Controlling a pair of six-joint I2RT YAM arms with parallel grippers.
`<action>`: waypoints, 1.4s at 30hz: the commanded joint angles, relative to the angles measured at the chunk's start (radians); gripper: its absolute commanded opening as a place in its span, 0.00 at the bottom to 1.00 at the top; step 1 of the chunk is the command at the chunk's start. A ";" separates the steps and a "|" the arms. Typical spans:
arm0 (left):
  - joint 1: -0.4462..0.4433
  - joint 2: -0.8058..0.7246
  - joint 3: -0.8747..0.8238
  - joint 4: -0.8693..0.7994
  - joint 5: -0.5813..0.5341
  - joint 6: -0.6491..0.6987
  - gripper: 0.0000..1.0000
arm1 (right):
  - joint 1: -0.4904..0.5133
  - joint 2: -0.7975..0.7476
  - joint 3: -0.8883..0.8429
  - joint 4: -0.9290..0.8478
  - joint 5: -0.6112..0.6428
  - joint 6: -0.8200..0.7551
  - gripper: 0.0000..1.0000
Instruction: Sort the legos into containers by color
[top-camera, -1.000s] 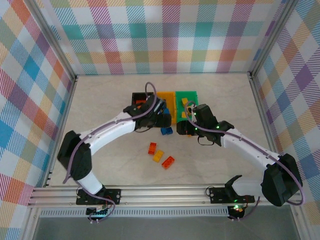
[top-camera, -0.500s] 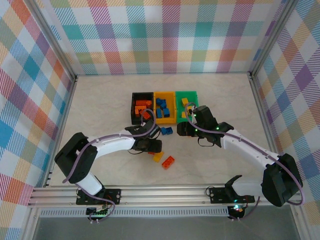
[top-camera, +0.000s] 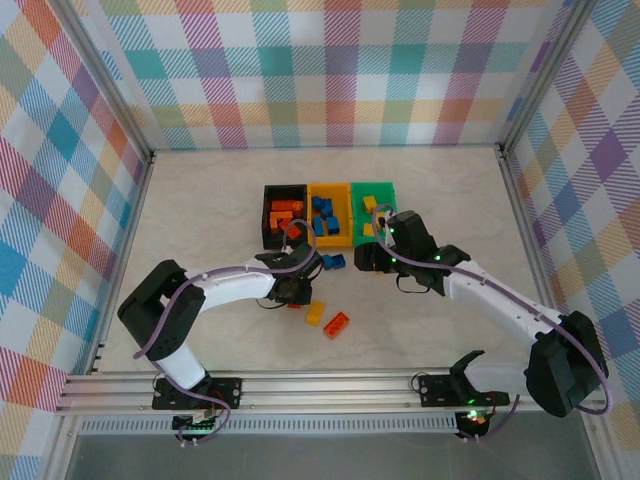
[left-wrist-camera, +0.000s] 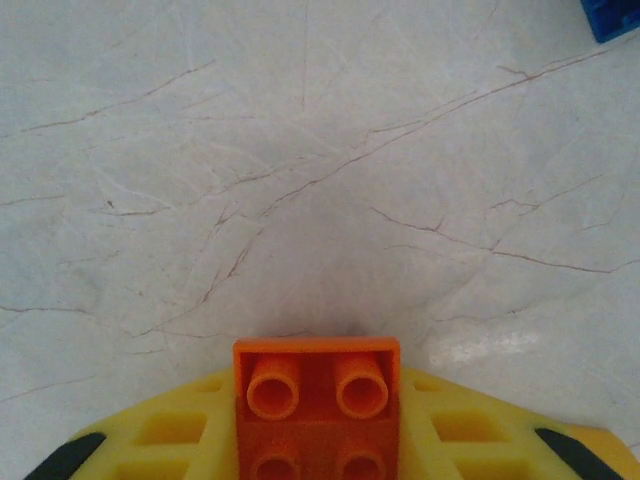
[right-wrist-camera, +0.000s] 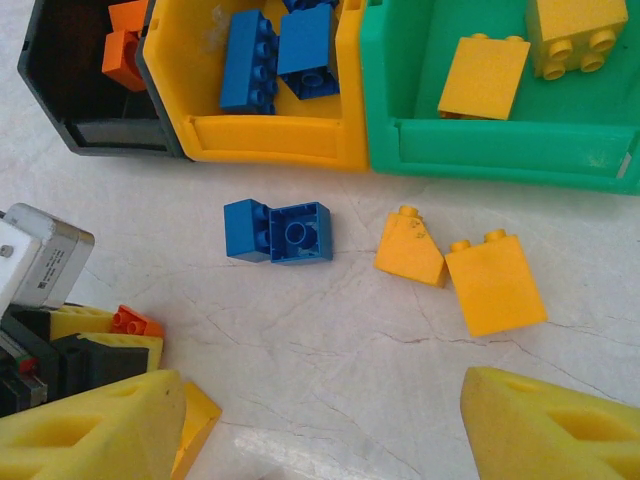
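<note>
Here the left gripper (left-wrist-camera: 317, 440) is pressed shut on an orange-red lego (left-wrist-camera: 317, 395), which sits between its yellow fingers (left-wrist-camera: 150, 440) with its studs toward the wrist camera, low over the pale marbled table (left-wrist-camera: 300, 150). Whether the brick touches the surface cannot be told. Seen from above, that gripper (top-camera: 296, 293) is in front of the bins, with a loose yellow lego (top-camera: 315, 313) just beside it and a second orange-red lego (top-camera: 337, 323) a little farther toward the near edge. The right gripper (right-wrist-camera: 320, 430) hovers with its jaws spread and nothing between them, its fingers (right-wrist-camera: 550, 425) standing either side of bare table. Ahead of it lies a blue lego (right-wrist-camera: 280, 232), its hollow underside partly showing; whether it is one brick or two pressed together cannot be told. To the right of that are a small yellow brick (right-wrist-camera: 410, 247) and a larger yellow brick (right-wrist-camera: 495, 285), touching each other just in front of the bins. The three bins stand joined in a row. The black bin (right-wrist-camera: 80, 135) on the left holds orange-red bricks (right-wrist-camera: 125, 45), the yellow-orange bin (right-wrist-camera: 270, 140) in the middle holds blue bricks (right-wrist-camera: 250, 60), and the green bin (right-wrist-camera: 500, 155) on the right holds yellow bricks (right-wrist-camera: 485, 75).
</note>
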 joint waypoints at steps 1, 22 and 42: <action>0.010 -0.086 0.012 -0.024 -0.011 -0.001 0.28 | -0.002 -0.014 0.007 0.000 0.002 0.005 0.73; 0.328 0.269 0.735 -0.201 -0.134 0.103 0.29 | -0.002 -0.015 -0.002 0.001 -0.007 0.011 0.74; 0.327 0.300 0.798 -0.215 -0.067 0.067 0.72 | -0.002 -0.033 -0.022 0.002 -0.006 0.011 0.75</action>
